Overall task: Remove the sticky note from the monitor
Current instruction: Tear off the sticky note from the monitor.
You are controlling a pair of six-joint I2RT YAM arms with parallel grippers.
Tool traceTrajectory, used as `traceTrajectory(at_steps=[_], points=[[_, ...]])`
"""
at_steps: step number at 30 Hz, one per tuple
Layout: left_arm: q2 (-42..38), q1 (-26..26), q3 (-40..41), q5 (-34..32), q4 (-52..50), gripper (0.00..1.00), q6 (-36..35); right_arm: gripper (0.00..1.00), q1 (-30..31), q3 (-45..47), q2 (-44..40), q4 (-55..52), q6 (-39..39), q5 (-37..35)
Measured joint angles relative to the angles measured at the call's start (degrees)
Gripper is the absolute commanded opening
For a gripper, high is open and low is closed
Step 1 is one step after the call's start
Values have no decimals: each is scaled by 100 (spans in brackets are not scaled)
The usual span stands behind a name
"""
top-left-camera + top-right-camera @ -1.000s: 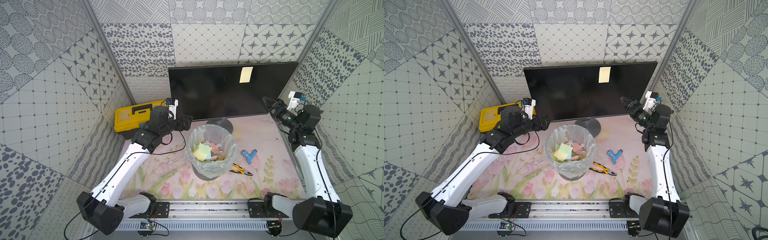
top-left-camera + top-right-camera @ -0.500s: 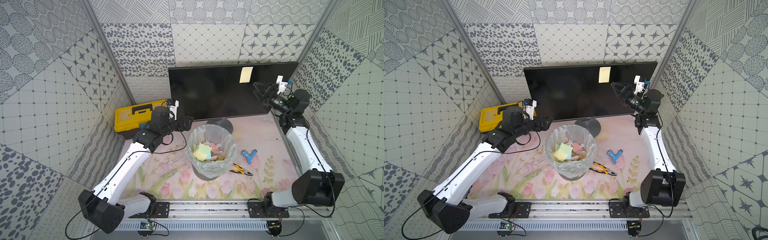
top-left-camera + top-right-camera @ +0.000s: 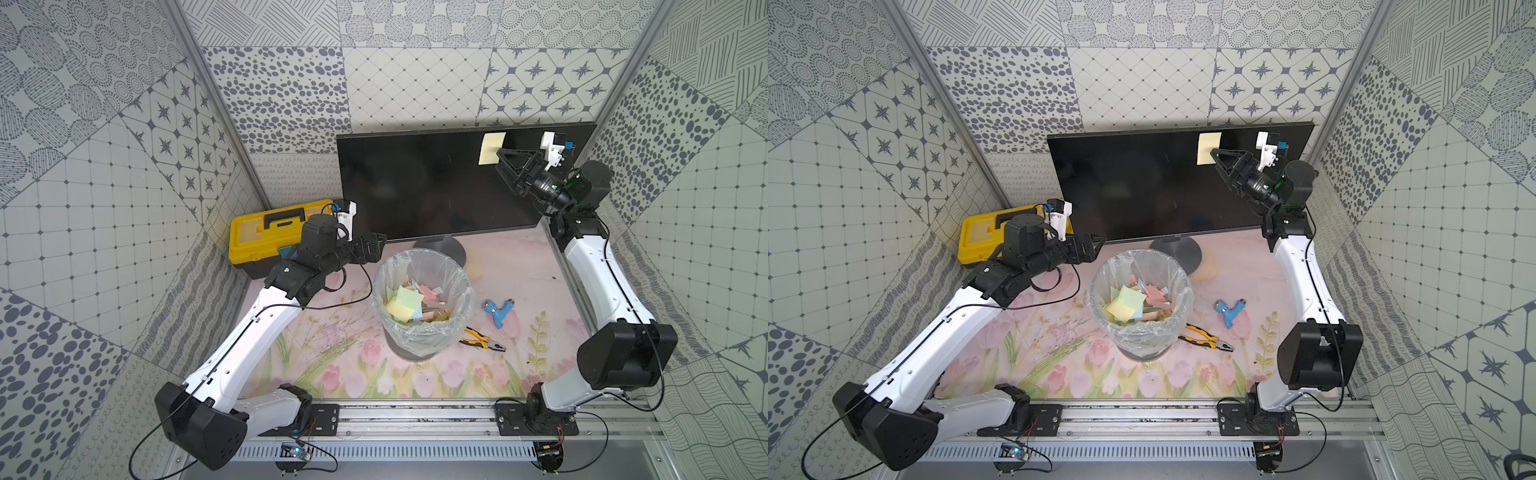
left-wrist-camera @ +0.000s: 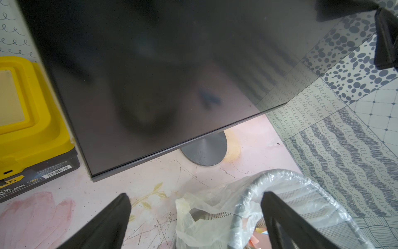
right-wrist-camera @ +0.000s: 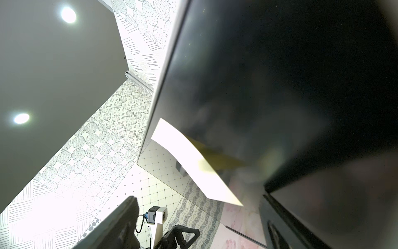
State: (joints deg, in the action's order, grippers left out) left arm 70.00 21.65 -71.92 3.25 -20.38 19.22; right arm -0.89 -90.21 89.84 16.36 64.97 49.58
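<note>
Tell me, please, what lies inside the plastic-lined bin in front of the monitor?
Inside the bin lies a loose pile of paper notes: yellow-green, pink and pale blue. They hide the bottom and anything beneath them.

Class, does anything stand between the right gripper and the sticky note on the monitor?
Nothing visible does. The right gripper, jaws open, sits right at the edge of the sticky note on the monitor; its wrist view shows only the note ahead, its free edge curling off the screen.

left arm (image 3: 249, 345): low, elbow bent, reaching forward
left gripper (image 3: 380, 245): jaws wide apart, nothing held
right arm (image 3: 598, 274): raised high, forearm steep
right gripper (image 3: 500, 160): jaws apart, nothing held
</note>
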Motion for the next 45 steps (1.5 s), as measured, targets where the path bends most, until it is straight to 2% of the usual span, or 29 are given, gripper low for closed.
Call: traceTrajectory(at_steps=[3,10,14,17,19,23,26,30,35,42,45], points=[[-2,0,4,0,-2,99,0,86,46,-22,9,61,0,-7],[9,0,-7,0,-2,99,-4,69,55,-22,9,103,-22,-72],[39,0,-46,2,-13,99,-11,48,59,-22,9,105,-50,-122],[48,0,-55,2,-15,99,-26,37,63,-22,9,101,-46,-140],[55,0,-55,2,-22,99,-42,37,68,-22,9,103,-42,-146],[59,0,-55,4,-24,99,-48,57,79,-22,9,92,-118,-157],[61,0,-55,7,-24,99,-50,62,83,-17,7,33,-247,-162],[79,0,-55,28,-24,99,-50,61,83,-9,-50,-59,-415,-164],[105,0,-55,66,-24,99,-52,51,83,-9,-168,-68,-581,-162],[116,0,-55,105,-26,99,-52,50,81,81,-367,-79,-800,-160],[116,0,-55,107,-26,99,-52,41,83,109,-402,-166,-879,-164]])
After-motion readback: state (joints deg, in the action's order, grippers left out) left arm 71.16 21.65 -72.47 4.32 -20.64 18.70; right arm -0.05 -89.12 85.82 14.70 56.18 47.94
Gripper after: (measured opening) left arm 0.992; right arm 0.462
